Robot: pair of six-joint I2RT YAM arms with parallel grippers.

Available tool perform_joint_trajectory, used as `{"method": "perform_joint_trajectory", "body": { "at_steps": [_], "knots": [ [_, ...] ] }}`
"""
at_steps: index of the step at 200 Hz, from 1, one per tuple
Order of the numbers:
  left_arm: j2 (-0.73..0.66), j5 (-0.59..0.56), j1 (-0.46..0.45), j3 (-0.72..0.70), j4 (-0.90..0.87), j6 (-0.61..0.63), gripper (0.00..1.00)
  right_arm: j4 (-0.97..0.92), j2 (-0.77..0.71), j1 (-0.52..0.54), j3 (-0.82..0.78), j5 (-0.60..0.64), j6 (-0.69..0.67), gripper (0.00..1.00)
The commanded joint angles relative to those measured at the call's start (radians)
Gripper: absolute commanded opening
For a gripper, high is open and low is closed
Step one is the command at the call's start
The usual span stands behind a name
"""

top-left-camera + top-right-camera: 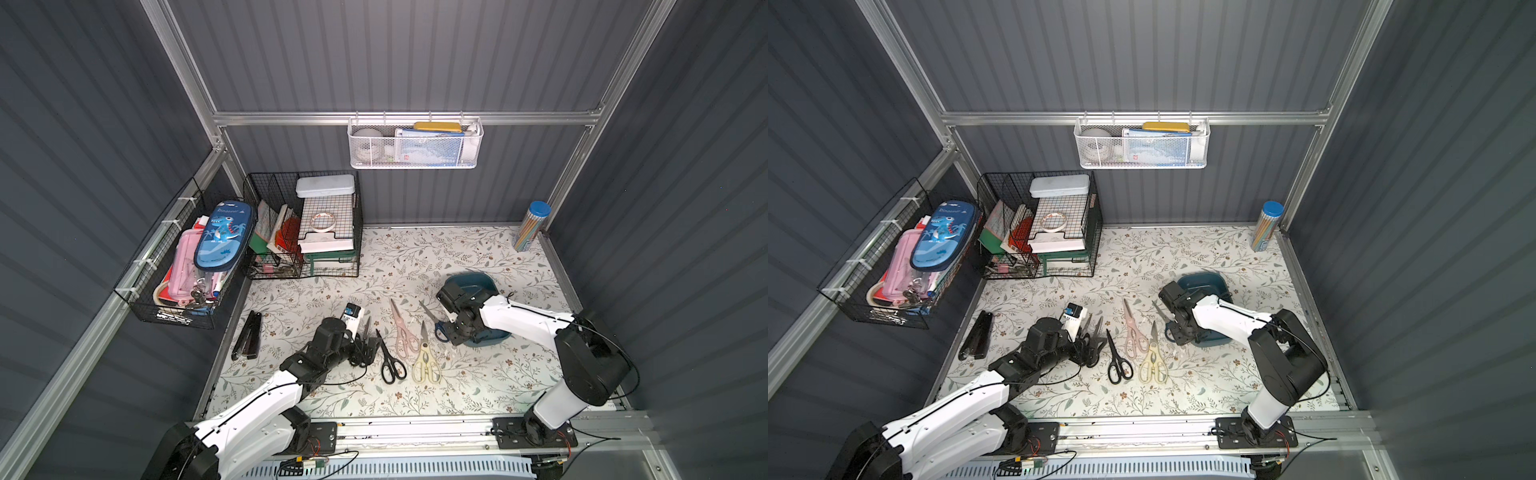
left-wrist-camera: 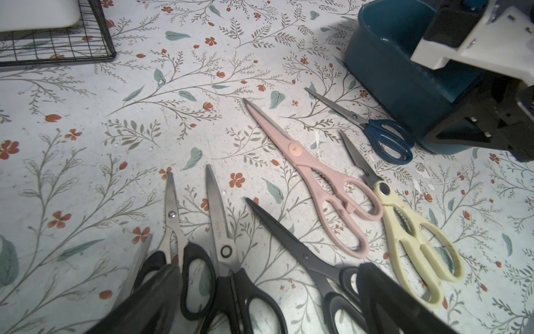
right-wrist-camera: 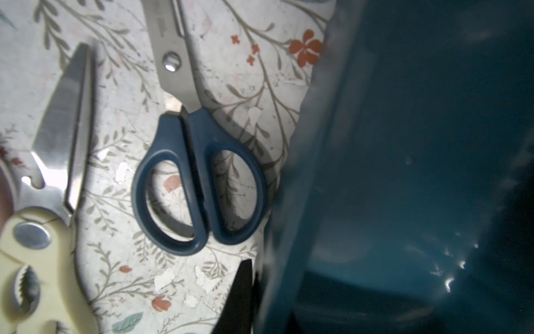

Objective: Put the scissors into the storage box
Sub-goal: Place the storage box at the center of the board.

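Left claw [image 2: 267,273] gapes empty over overlapping black scissors [image 2: 228,251] and could snag two pairs. All scissors lie on the surface [image 2: 86,173] outside the box [image 2: 384,72]. The right claw [image 1: 455,334] seemingly pinches the box wall.

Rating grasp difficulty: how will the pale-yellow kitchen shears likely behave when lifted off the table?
The pale-yellow kitchen shears look rigid: steel blades, thick plastic handles. They lie flat on the table, so getting jaws under them is probably awkward. Lifted by one loop, the closed blades might swing open.
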Motion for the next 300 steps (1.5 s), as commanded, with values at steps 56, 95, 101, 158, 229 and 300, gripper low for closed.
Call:
{"method": "perform_joint_trajectory", "body": {
  "at_steps": [56, 95, 101, 158, 229, 300],
  "knots": [
    [-0.016, -0.007, -0.006, 0.010, 0.001, 0.016, 0.99, -0.073, 0.060, 0.031, 0.036, -0.103, 0.181, 0.00],
    [-0.026, -0.008, -0.006, 0.009, 0.001, 0.016, 1.00, -0.129, 0.041, 0.019, 0.037, -0.028, 0.163, 0.00],
    [-0.025, -0.006, -0.006, 0.008, 0.001, 0.016, 0.99, -0.127, 0.034, 0.015, 0.030, -0.029, 0.155, 0.00],
    [-0.027, -0.013, -0.006, 0.006, 0.005, 0.016, 0.99, -0.102, 0.002, 0.015, 0.020, -0.078, 0.102, 0.14],
    [-0.020, -0.005, -0.006, 0.009, 0.005, 0.019, 0.99, -0.238, -0.053, 0.015, 0.128, 0.052, 0.148, 0.49],
    [-0.074, 0.141, -0.012, -0.042, 0.081, 0.103, 1.00, -0.175, -0.115, 0.030, 0.244, -0.168, 0.100, 0.50]
  ]
}}
